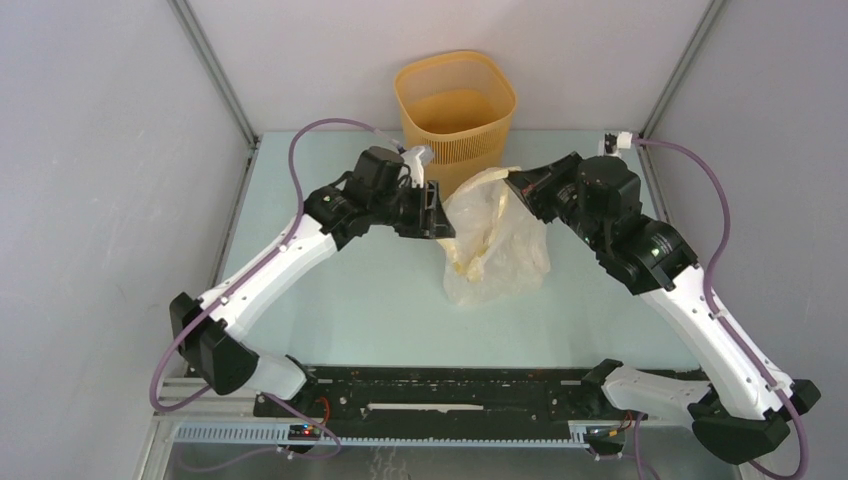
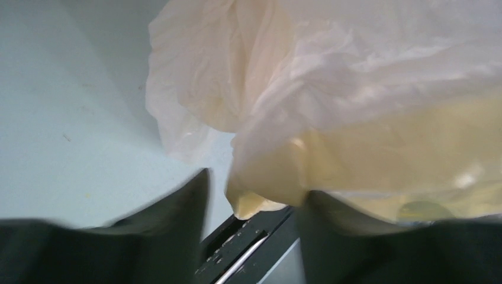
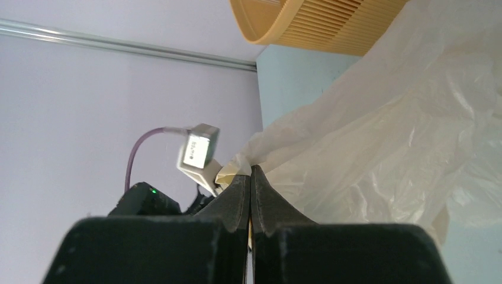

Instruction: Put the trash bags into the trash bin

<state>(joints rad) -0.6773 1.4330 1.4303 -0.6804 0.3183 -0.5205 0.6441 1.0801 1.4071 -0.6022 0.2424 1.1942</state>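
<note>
Right gripper [image 3: 251,175]: jaws pressed together, lower ctr of the right wrist view, pinching a small bunched bit of the trash bag [image 3: 385,142] edge right at the tips. In the top view it sits just right of ctr in the upper half and holds that corner of the bag up.

Left gripper [image 2: 254,204]: fingers [image 2: 171,231] spread, w/ a clear gap btwn them at bottom ctr of the left wrist view. A pale yellow fold of the bag hangs into the top of the gap. Can't tell if it touches the right-hand finger or sits just above it. Not clamped on anything. In the top view this gripper is right against the bag's left side.

Bag: crinkly, translucent cream w/ a yellow band, ctr of the top view. It drapes from the pinched corner down to the table [image 1: 330,290], lower part resting there.

Trash bin [image 1: 455,100]: upright, top ctr of the top view, just behind the bag and both grippers. The bag is outside it. Can't tell if they touch. Its slotted wall shows at the upper right of the right wrist view.

Also in the right wrist view, left of ctr: grey camera box [image 3: 198,151] w/ purple cable [image 3: 142,148]. A black base rail [image 2: 248,251] shows thru the left gripper's gap.
</note>
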